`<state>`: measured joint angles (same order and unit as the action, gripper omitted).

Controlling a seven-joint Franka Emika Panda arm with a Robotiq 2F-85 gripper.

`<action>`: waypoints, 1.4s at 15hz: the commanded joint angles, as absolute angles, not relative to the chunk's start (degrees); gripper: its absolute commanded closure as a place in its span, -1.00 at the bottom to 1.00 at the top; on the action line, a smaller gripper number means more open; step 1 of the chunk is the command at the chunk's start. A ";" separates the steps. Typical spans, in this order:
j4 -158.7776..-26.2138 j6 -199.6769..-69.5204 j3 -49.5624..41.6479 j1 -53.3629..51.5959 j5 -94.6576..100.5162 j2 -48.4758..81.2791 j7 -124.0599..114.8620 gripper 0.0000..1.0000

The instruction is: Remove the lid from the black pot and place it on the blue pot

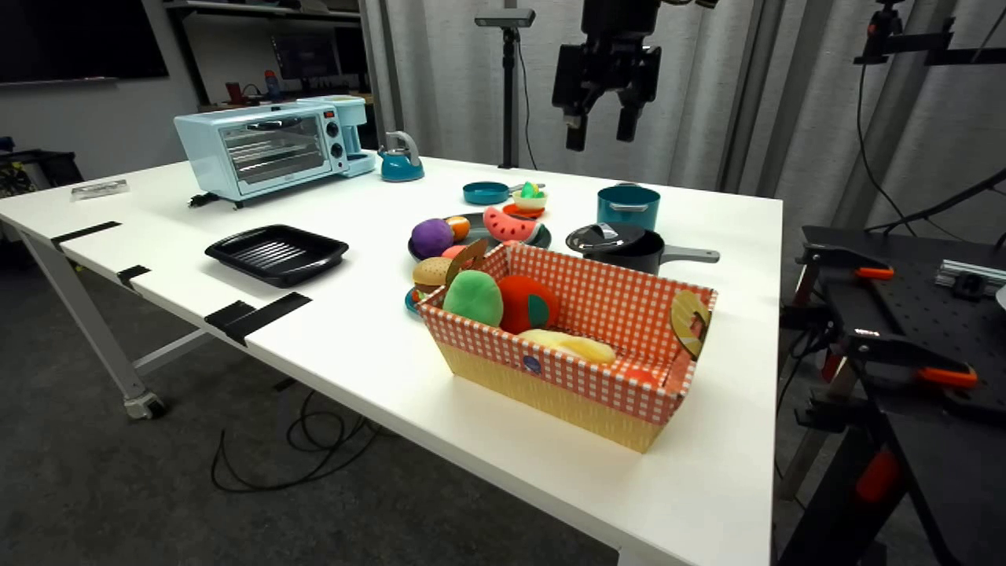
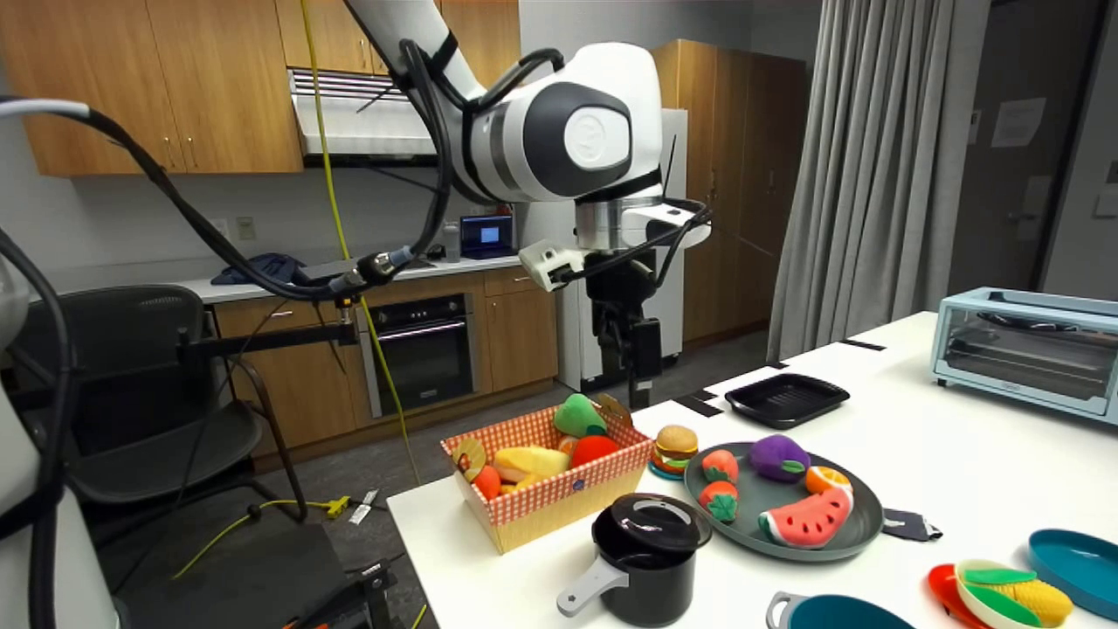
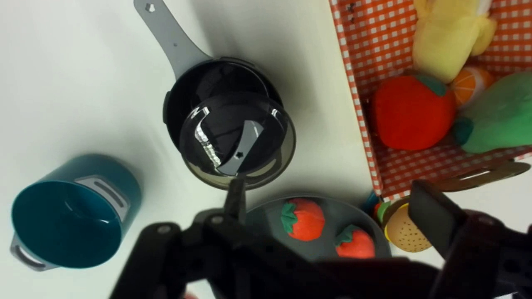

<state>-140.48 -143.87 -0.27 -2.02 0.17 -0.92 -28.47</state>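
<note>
The black pot (image 1: 646, 258) stands on the white table, its grey handle pointing sideways; it also shows in an exterior view (image 2: 651, 590) and in the wrist view (image 3: 208, 79). A dark see-through lid (image 3: 270, 133) with a grey grip lies off-centre on the pot, overhanging the rim opposite the handle; both exterior views show it (image 1: 603, 236) (image 2: 661, 521). The blue pot (image 3: 129, 182) stands uncovered beside the black pot, seen in both exterior views (image 1: 629, 208) (image 2: 838, 614). My gripper (image 1: 601, 135) is open and empty, high above the table; its spread fingers frame the wrist view (image 3: 330, 195).
A checkered basket (image 1: 550, 385) of toy food stands close beside the black pot. A grey pan (image 2: 838, 546) with toy fruit and a toy burger (image 2: 676, 445) lie nearby. A black tray (image 1: 275, 255), blue pan (image 1: 485, 192), kettle (image 1: 402, 167) and toaster oven (image 1: 271, 149) stand farther off.
</note>
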 commanded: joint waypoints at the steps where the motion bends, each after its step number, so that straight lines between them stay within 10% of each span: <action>1: -137.80 -144.81 -0.07 -1.23 7.80 2.38 -43.00 -1.00; 21: -135.62 -144.48 -4.60 -3.15 19.98 12.69 -81.73 -1.00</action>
<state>-136.71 -144.05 -3.42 -2.34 19.94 10.84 -79.80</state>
